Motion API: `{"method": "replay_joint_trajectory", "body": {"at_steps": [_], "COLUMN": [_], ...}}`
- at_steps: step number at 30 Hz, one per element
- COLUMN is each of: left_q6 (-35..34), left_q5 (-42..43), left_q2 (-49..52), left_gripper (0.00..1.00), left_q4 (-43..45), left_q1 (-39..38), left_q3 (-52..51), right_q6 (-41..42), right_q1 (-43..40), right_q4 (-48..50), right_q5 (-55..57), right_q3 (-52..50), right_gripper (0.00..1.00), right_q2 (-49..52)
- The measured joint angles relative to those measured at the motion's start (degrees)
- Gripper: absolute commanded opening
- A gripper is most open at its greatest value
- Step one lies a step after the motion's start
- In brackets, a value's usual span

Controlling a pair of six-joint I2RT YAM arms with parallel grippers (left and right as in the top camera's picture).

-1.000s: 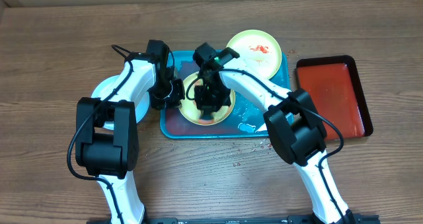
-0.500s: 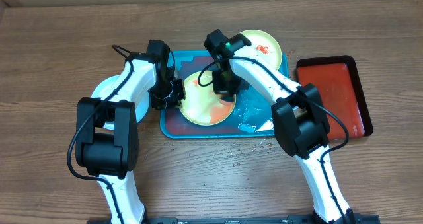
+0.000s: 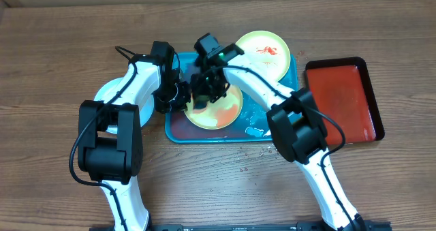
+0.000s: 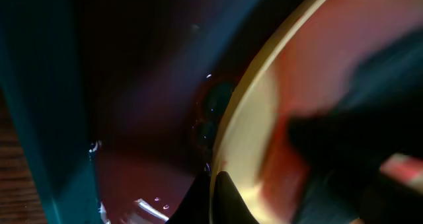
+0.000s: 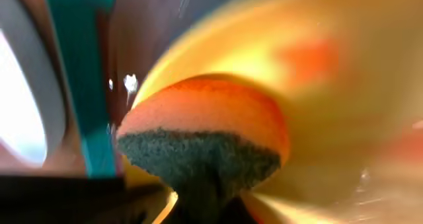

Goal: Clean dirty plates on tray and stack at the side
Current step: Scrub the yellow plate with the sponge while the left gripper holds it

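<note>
A yellow-green plate (image 3: 221, 112) smeared with red sauce lies in the turquoise tray (image 3: 272, 132). My left gripper (image 3: 178, 95) is shut on this plate's left rim (image 4: 225, 145), one finger each side. My right gripper (image 3: 204, 95) is shut on an orange sponge with a dark green scouring side (image 5: 205, 138) and presses it on the plate's left part. A second yellow-green plate (image 3: 262, 50) with a red smear leans on the tray's far right corner. A light blue plate (image 3: 109, 95) lies on the table left of the tray, partly under my left arm.
A dark red tray with a black rim (image 3: 344, 101) stands right of the turquoise tray. Reddish water pools on the turquoise tray's floor (image 4: 132, 118). Small drops and crumbs lie on the wood (image 3: 245, 168) in front of the tray.
My right gripper with the sponge went from the plate's middle up to its far right, then swept left to the plate's left part. The left gripper has kept its hold.
</note>
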Motion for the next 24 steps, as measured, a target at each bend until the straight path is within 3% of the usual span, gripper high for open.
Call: {"method": "replay_joint_trajectory", "body": {"at_steps": [10, 15, 18, 24], "left_q6": [0.0, 0.0, 0.0, 0.0], "left_q5": [0.0, 0.0, 0.0, 0.0], "left_q2": [0.0, 0.0, 0.0, 0.0], "left_gripper": [0.04, 0.04, 0.04, 0.04], "left_q4": [-0.2, -0.2, -0.2, -0.2], "left_q1": [0.2, 0.2, 0.2, 0.2], "left_q3": [0.0, 0.0, 0.0, 0.0], "right_q6": [-0.3, 0.2, 0.8, 1.1], "right_q1": [-1.2, -3.7, -4.8, -3.6], "right_q4": [-13.5, -19.6, -19.3, -11.7], "right_q5": [-2.7, 9.9, 20.5, 27.0], "right_q3": [0.3, 0.3, 0.3, 0.1], "right_gripper": [0.04, 0.04, 0.04, 0.04], "right_q2": [0.2, -1.7, -2.6, -2.8]}}
